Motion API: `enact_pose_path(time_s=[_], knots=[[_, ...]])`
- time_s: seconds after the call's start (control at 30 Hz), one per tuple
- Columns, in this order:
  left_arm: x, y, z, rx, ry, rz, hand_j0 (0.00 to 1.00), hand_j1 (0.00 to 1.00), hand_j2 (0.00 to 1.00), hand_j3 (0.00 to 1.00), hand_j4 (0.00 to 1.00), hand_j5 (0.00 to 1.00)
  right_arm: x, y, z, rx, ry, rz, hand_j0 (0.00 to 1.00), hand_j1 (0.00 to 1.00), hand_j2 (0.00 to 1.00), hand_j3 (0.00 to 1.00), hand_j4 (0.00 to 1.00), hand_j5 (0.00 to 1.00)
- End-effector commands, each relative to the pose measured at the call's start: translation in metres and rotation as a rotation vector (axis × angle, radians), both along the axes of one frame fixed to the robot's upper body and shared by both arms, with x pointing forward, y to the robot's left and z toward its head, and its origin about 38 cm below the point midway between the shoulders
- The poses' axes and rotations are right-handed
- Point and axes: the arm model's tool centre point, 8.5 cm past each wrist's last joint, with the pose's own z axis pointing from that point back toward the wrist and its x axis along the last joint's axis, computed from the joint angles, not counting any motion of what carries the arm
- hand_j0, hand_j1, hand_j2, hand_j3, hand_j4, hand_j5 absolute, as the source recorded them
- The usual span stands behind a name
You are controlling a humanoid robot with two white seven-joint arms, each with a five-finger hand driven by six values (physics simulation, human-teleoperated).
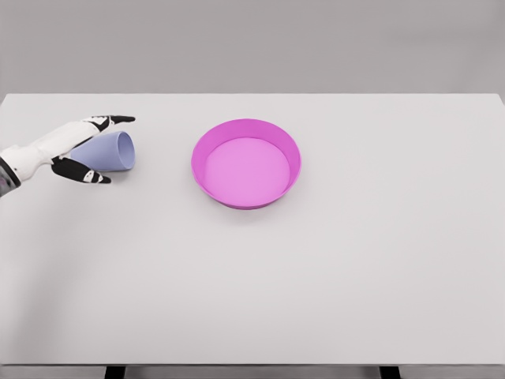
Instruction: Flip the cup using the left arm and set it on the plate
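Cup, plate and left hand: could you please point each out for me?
cup [115, 151], head view, its side near the mouth
plate [291, 150], head view, its right rim
left hand [69, 150], head view, its palm

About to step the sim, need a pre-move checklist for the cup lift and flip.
1. Left hand around cup: ok, fingers above and below it.
2. Grasp closed firmly: cannot tell.
3. Cup lying on its side, mouth facing the plate: ok.
4. Plate empty and upright: ok.
5. Path from cup to plate free on the table: ok.
6. Right arm out of the way: ok, not in view.
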Motion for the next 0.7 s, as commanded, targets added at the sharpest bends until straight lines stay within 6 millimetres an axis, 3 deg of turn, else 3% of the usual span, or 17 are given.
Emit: enact_pose_path(time_s=[0.0, 0.37, 0.67], knots=[[0.0, 0.001, 0.0, 0.014, 0.001, 0.005, 1.0, 1.0, 1.0, 1.0, 1.0, 1.0, 0.0, 0.0, 0.0, 0.0, 0.0, 0.0, 1.0, 1.0, 1.0, 1.0, 1.0, 1.0], [0.003, 0.008, -0.007, 0.036, 0.047, 0.064, 1.0, 1.0, 1.0, 1.0, 1.0, 1.0, 0.0, 0.0, 0.0, 0.0, 0.0, 0.0, 1.0, 1.0, 1.0, 1.0, 1.0, 1.0], [0.007, 0.013, 0.002, 0.046, 0.042, 0.088, 1.0, 1.0, 1.0, 1.0, 1.0, 1.0, 0.0, 0.0, 0.0, 0.0, 0.0, 0.0, 1.0, 1.0, 1.0, 1.0, 1.0, 1.0]])
